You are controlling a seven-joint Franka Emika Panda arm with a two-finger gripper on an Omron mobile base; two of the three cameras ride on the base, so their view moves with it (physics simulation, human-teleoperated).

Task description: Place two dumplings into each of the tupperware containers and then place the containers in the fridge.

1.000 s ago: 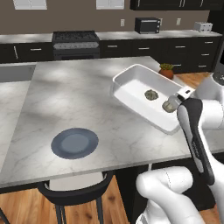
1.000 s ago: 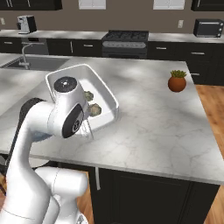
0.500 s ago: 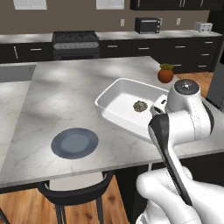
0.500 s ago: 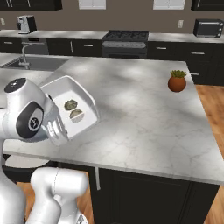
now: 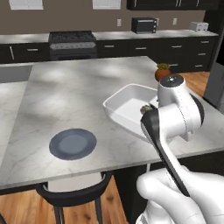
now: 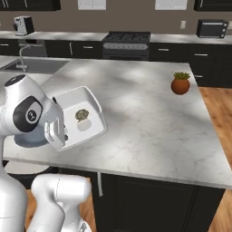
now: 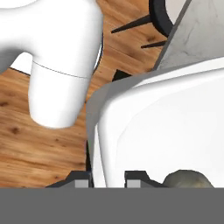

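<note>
One white tupperware container [image 5: 127,104] hangs tilted just above the island counter [image 5: 74,92], near its front edge. My gripper [image 7: 109,179] is shut on its near rim, with one fingertip on each side of the wall. An olive-beige dumpling [image 6: 82,114] lies inside the tupperware container [image 6: 79,117]; the hand view shows a dumpling [image 7: 188,178] close to my fingers. My forearm hides the tray's right part in the left base view. The grey fridge [image 5: 217,78] edges into the far right.
A round blue-grey plate [image 5: 72,143] lies on the counter's front left. A potted plant [image 6: 180,83] stands at the far right. A sink [image 6: 31,65] is at the back left, a black stool [image 5: 74,192] below the front edge.
The container in my grip has travelled left and nearer the counter's front edge. My arm has swung round with it and now covers part of the tray.
</note>
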